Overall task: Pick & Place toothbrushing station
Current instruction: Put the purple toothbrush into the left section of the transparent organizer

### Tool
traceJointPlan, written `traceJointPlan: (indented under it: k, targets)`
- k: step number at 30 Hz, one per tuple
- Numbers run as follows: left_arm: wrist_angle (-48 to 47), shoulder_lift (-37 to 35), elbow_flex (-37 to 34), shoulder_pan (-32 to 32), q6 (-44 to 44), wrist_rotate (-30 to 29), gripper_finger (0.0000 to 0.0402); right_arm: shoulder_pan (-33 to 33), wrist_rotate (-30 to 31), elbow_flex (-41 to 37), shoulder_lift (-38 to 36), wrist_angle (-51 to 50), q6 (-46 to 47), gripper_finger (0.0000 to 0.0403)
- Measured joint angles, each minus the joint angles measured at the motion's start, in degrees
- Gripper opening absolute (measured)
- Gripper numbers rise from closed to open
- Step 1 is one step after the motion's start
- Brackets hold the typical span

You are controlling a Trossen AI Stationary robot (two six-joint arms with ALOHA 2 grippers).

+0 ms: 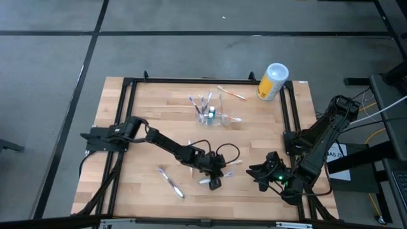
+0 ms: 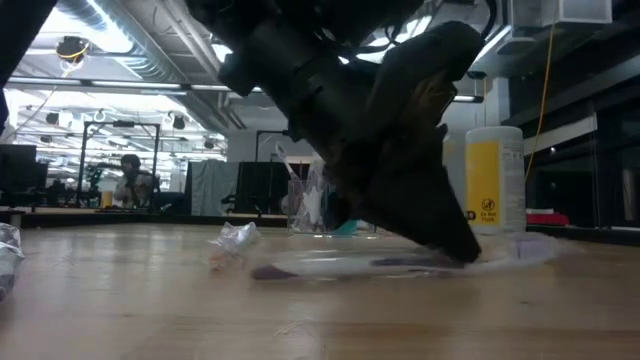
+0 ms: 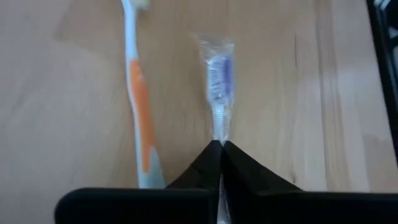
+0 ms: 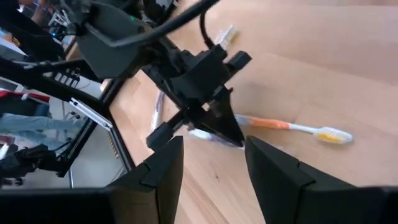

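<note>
A: Where does the toothbrushing station [image 1: 212, 113] stand?

B: Upright at the table's [image 1: 159, 108] far middle, one clear holder with several brushes in it; one yellow canister [image 1: 273, 81] stands near the far right corner.

A: And the arms?

B: Two; the left gripper [image 3: 221, 146] is pinched closed on one wrapped toothbrush [image 3: 218, 78] at the table's front middle, one orange-handled toothbrush [image 3: 140, 106] just beside it; the right gripper [image 4: 208, 155] hovers near the front right, fingers apart, holding nothing.

A: Loose brushes elsewhere?

B: One wrapped brush [image 1: 170, 182] front left, another [image 1: 231, 93] by the canister.
</note>
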Motion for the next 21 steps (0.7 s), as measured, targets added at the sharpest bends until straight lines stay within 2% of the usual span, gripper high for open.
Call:
traceJointPlan:
  k: [3,5,7,10,12,18,21]
  targets:
    - [2.83,-0.07,-0.06,0.97,-0.42,0.25,0.0002,0.20,2.14,0.00,0.01,0.82,-0.01,0.0173]
    - [3.68,-1.09,-0.12,1.61,-1.23,-0.38,0.0002,0.81,6.06,0.00,0.01,2.25,0.00,0.0173]
    - [4.93,-2.80,-0.10,2.28,-1.54,-2.39,0.0002,1.78,12.15,0.00,0.01,4.67,0.64,0.0173]
    - [4.95,-6.56,-0.10,3.68,-0.69,-6.87,0.0002,3.52,24.56,0.02,0.01,8.65,2.33,0.0173]
    - [4.38,-9.38,-0.10,4.89,0.28,-10.73,0.0002,4.19,29.92,0.02,-0.01,9.08,5.41,0.0173]
    - [4.32,-18.33,-2.54,8.61,0.24,-21.68,0.0002,3.29,27.57,0.00,-0.53,8.85,5.60,0.0173]
    - [5.30,-22.76,-6.44,9.85,-0.01,-22.78,0.0002,0.84,26.11,0.00,-3.06,8.20,1.34,0.0173]
